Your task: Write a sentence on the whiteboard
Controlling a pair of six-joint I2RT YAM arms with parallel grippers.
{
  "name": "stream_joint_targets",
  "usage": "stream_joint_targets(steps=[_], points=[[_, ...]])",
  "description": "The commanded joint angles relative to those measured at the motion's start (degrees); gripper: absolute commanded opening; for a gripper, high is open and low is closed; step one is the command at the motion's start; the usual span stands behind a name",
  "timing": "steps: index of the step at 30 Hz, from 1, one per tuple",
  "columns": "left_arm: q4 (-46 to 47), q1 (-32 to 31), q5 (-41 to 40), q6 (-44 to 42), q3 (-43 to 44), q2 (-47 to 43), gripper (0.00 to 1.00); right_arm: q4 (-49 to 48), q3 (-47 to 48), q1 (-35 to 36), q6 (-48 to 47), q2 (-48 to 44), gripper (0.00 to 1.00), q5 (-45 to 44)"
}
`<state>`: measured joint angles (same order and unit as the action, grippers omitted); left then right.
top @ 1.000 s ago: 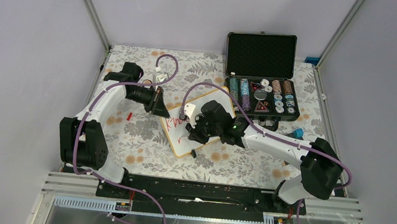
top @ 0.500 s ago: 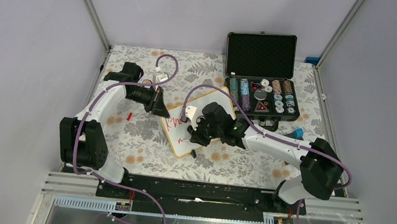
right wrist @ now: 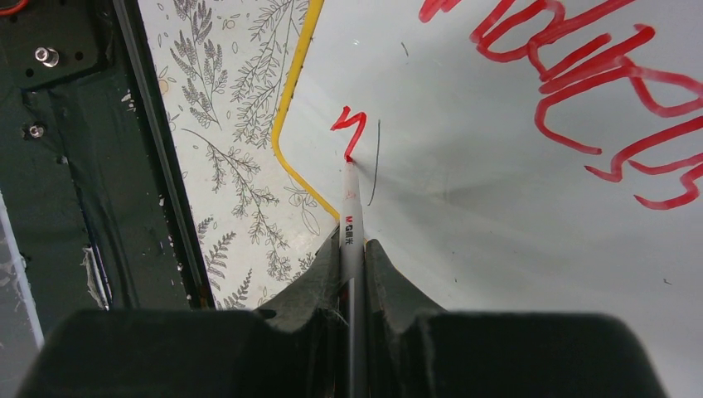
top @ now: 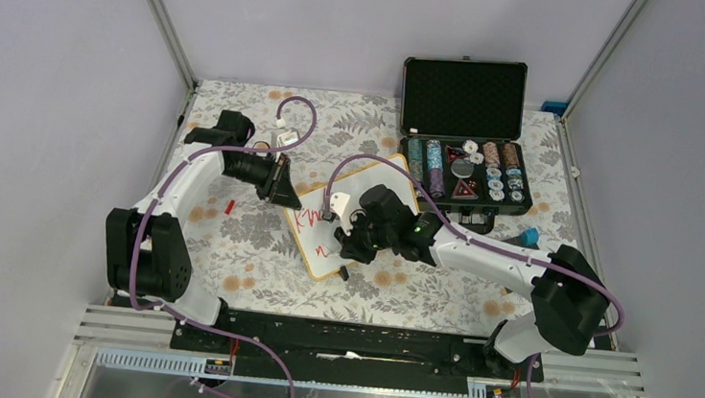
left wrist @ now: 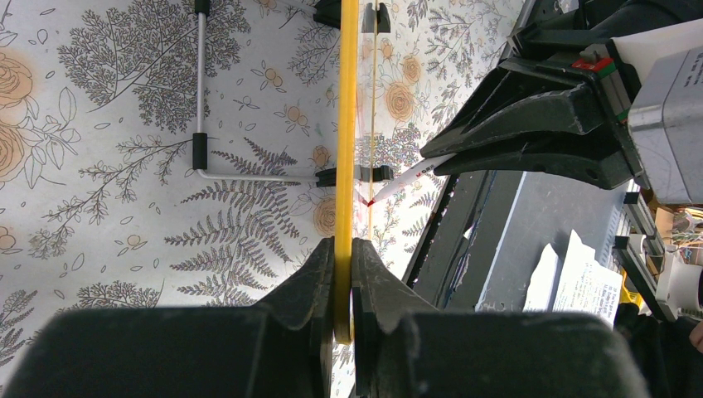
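The whiteboard [top: 322, 262] lies tilted at the table's middle. In the left wrist view it shows edge-on as a yellow rim [left wrist: 346, 124]. My left gripper [top: 284, 193] is shut on the board's far-left rim [left wrist: 342, 249]. My right gripper [top: 350, 240] is shut on a white marker [right wrist: 351, 207], whose red tip touches the board surface [right wrist: 497, 215]. The red lettering [right wrist: 580, 83] fills the upper line. A short red zigzag stroke [right wrist: 350, 124] starts the second line at the marker tip. The marker [left wrist: 406, 177] and right gripper [left wrist: 530, 124] also show in the left wrist view.
An open black case [top: 462, 165] with poker chips stands at the back right. A small red piece [top: 230, 206] lies left of the board and a blue object [top: 526, 236] to its right. The black base rail [right wrist: 75, 166] runs along the near edge.
My right gripper has shifted a little toward the near edge along the board with the marker, uncovering a red stroke on the second line. The left arm has not moved.
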<state>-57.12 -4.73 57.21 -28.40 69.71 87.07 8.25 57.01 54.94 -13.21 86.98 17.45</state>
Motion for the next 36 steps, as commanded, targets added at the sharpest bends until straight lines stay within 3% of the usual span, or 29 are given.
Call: stream_joint_targets(steps=[1, 10, 24, 36], points=[[1.29, -0.1, -1.31, -1.52, -0.53, -1.64, 0.0, -1.11, 3.54, -0.58, 0.02, -0.63, 0.0, -2.47], [1.29, -0.1, -1.38, -1.56, -0.72, -1.73, 0.0, -1.02, 5.31, -2.64, 0.29, -0.91, 0.0, -2.51], [1.28, -0.1, -1.31, -1.51, -0.58, -1.5, 0.0, -0.73, -0.41, -2.88, -0.56, -2.4, 0.0, -1.66], [1.26, -0.16, -1.22, -1.65, -0.63, -1.36, 0.0, 0.64, -0.88, -2.03, -1.37, -4.55, 0.0, 3.67]])
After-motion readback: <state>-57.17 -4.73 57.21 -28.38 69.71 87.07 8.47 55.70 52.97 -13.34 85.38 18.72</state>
